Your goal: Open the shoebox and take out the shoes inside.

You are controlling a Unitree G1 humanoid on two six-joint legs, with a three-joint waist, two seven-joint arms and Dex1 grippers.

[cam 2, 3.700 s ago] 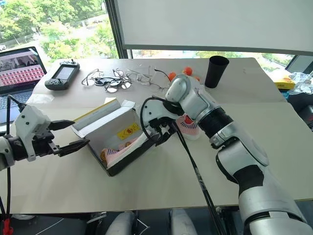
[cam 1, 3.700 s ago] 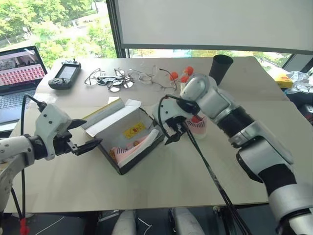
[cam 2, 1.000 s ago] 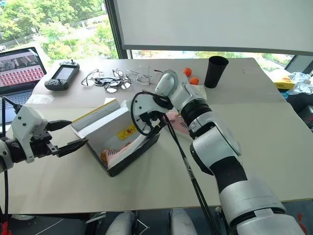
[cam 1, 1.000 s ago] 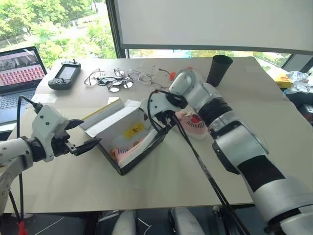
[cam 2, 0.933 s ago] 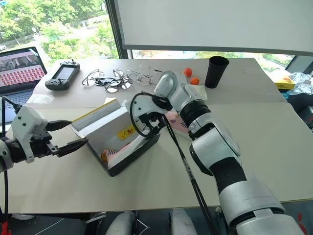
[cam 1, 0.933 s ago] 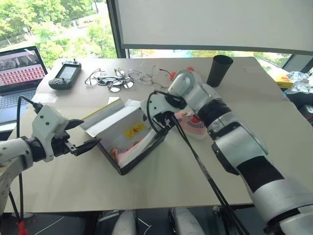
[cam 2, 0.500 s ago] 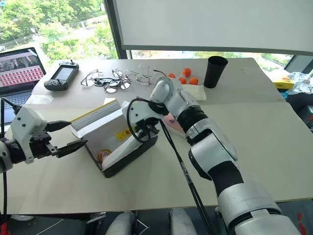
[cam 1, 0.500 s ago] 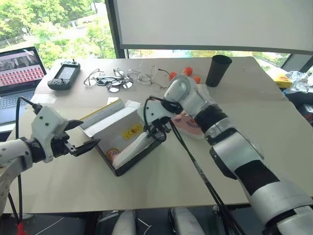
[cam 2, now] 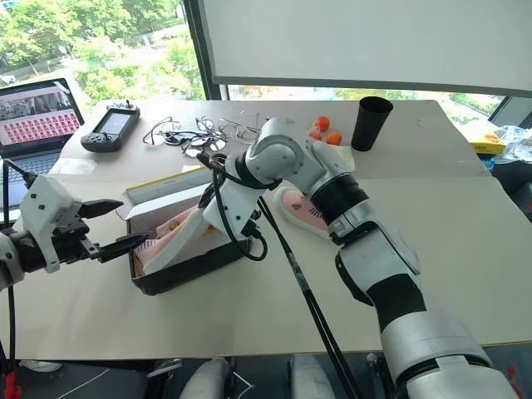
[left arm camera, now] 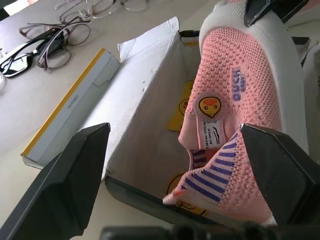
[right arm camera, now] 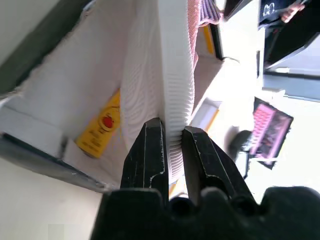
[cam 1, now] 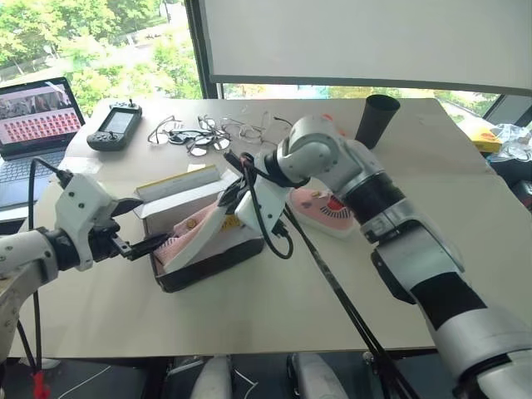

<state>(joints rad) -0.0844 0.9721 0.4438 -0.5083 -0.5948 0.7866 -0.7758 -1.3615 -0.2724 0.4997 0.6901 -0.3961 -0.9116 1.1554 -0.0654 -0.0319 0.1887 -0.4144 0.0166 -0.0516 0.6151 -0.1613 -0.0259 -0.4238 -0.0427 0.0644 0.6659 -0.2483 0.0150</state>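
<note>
The shoebox (cam 1: pixel 208 264) lies open in the middle of the table, its yellow-edged lid (cam 1: pixel 177 186) folded back on the far side. One pink shoe (cam 1: pixel 193 236) slants up out of the box, heel end down inside. My right gripper (cam 1: pixel 231 194) is shut on the white sole (right arm camera: pixel 172 100) at the raised end. The other pink shoe (cam 1: pixel 320 208) lies on the table to the right of the box. My left gripper (cam 1: pixel 133 237) stands open at the box's left end, close to the shoe's heel (left arm camera: pixel 220 165), holding nothing.
Several pairs of glasses (cam 1: pixel 199 137), a handheld controller (cam 1: pixel 115 129) and a laptop (cam 1: pixel 33 116) sit at the back left. A black cup (cam 1: pixel 376 116) and orange balls (cam 2: pixel 324 125) stand at the back right. A black cable hangs from the right wrist.
My right gripper has shut on the shoe's sole and lifted that end up and leftward, tilting the shoe out of the box. The box has slid a little left. The left gripper stayed put.
</note>
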